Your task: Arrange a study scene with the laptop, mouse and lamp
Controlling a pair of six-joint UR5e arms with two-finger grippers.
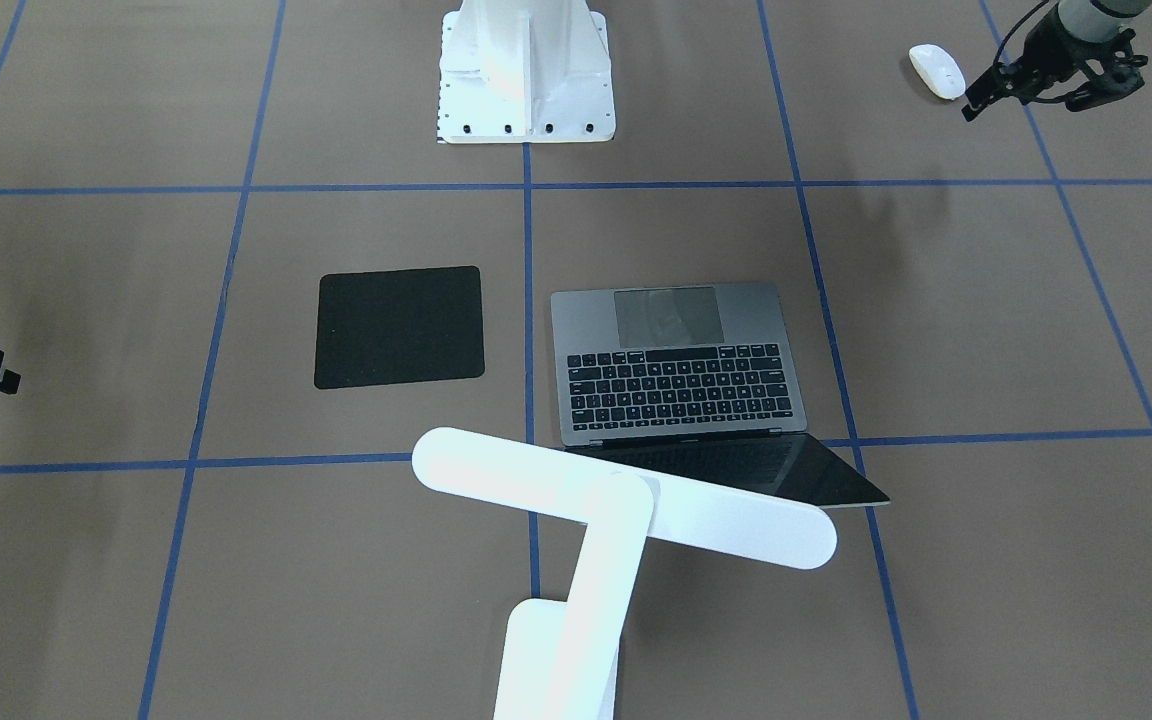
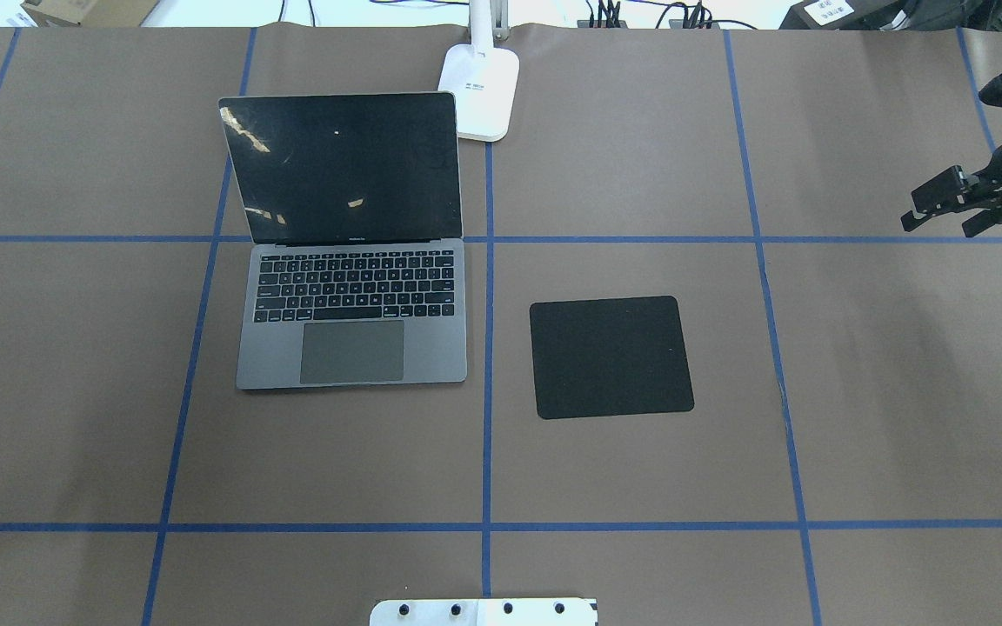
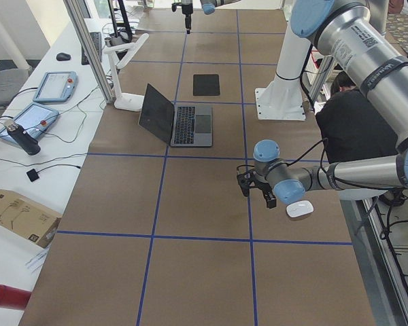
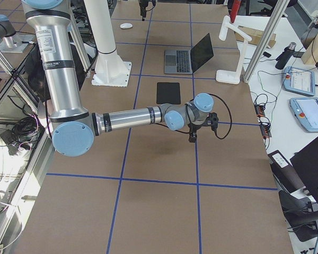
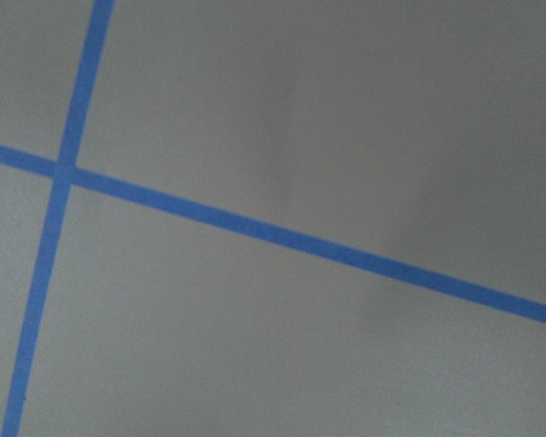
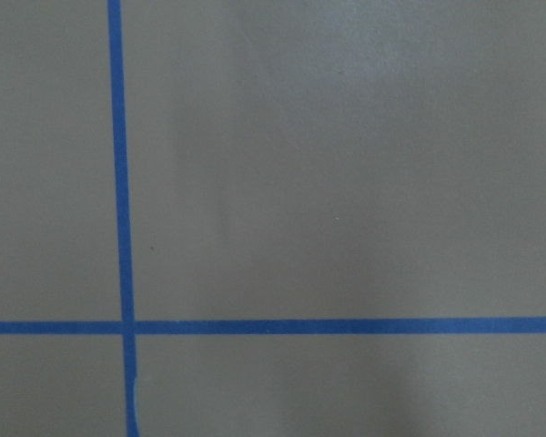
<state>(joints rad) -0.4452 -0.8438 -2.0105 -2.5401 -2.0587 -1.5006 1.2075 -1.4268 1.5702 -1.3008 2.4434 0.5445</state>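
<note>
I'm looking at a table covered in brown paper and marked into big squares with blue tape. A white pedestal is bolted at the robot's edge. Along the far side runs a white bench with control tablets, cables and a cardboard box. A person in a dark top sits beside the pedestal.

The laptop is open on my left of the centre tape line, trackpad toward the robot. A black pad lies just right of that line, apart from the laptop. The lamp stands behind the laptop at the far edge, with its bar head raised up there, not over the laptop.

The mouse lies flat on the paper near the robot's edge, out on the left end. The left gripper hovers just beside it without touching. Its jaws are spread with nothing between them, and the mouse lies outside them.

The right gripper hangs over bare paper at the right end, well away from everything. Its jaws are also parted and empty.

Both wrist cameras show only paper and tape.
</note>
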